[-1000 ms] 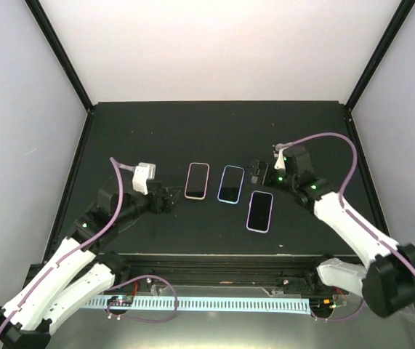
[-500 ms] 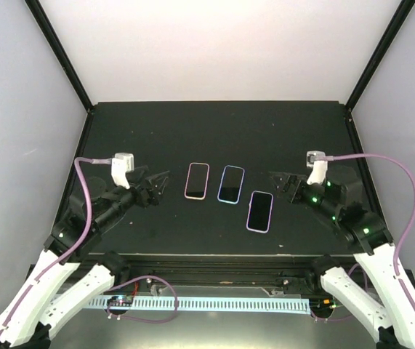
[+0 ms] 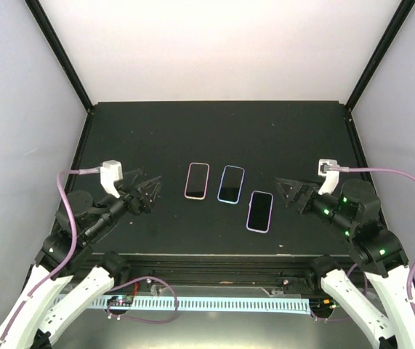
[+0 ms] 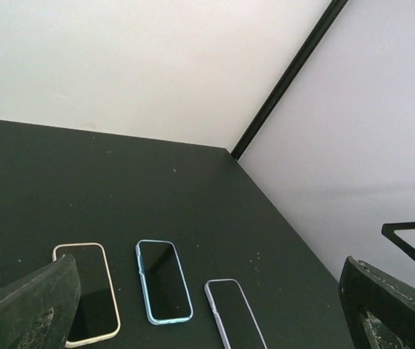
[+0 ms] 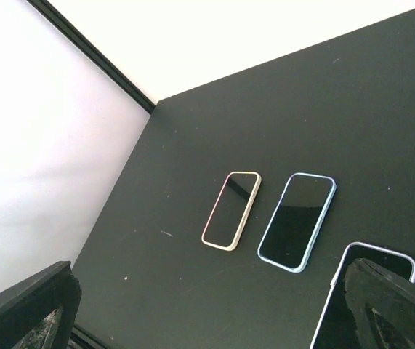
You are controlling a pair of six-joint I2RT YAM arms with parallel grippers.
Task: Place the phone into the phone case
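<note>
Top external view: three flat, rectangular, black-screened phones are seen lying face up on the matte black table [image 3: 214, 131], all between the two grippers. The pink-rimmed phone [image 3: 197, 180] is placed nearest the left gripper [image 3: 151, 187], the blue-rimmed phone [image 3: 230, 184] just beside it on the side toward the right gripper [image 3: 283, 190], and the purple-rimmed phone [image 3: 260, 211] closest to the right gripper. Both grippers are held over the table with jaws spread wide, and nothing is gripped or touched by either.

The matte black table [image 3: 214, 123] stands inside an enclosure of 3 plain white walls [image 3: 214, 43]. 2 black corner posts [image 3: 58, 51] join the panels. Lighting is even and diffuse.
</note>
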